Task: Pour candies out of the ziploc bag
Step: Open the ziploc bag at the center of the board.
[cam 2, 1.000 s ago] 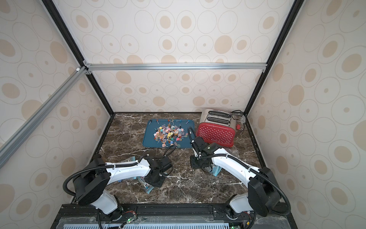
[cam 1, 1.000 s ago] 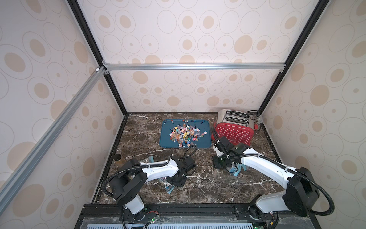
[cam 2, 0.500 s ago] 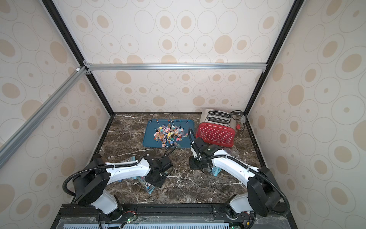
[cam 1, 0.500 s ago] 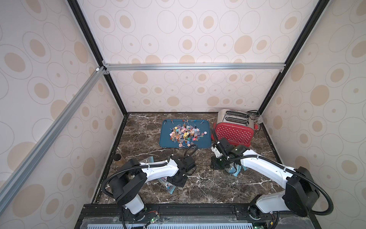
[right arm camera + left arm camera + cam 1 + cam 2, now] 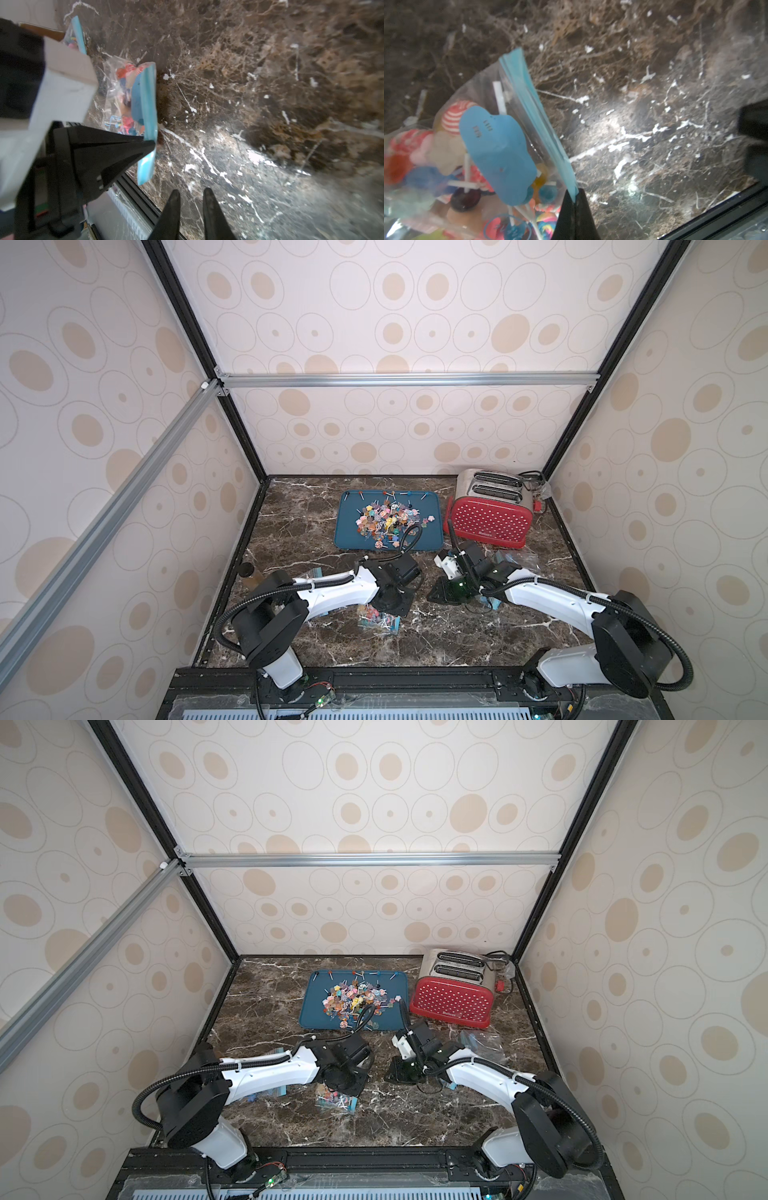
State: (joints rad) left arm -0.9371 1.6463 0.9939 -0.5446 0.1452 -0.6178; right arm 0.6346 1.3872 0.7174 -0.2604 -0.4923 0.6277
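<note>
pinching one end of the blue zip strip (image 5: 527, 93), the left pincer (image 5: 574, 195) is clamped shut on the ziploc bag (image 5: 380, 621), which sits at the near middle of the counter (image 5: 270, 104), just beside that arm's wrist. judging by the grip, this anchors the closure so the other arm can tug the seal open. the right pincer (image 5: 191, 192) hovers close by with its tips slightly apart and nothing between them. the candies (image 5: 452, 122), tiny lollipops, sit packed inside the bag; a loose heap (image 5: 384, 522) covers the blue tray (image 5: 347, 541) at the far side, left of a red toaster (image 5: 490, 518). a blue patch (image 5: 496, 153) on the bag bears tiny marks, and the toaster a small word, both too small to read.
</note>
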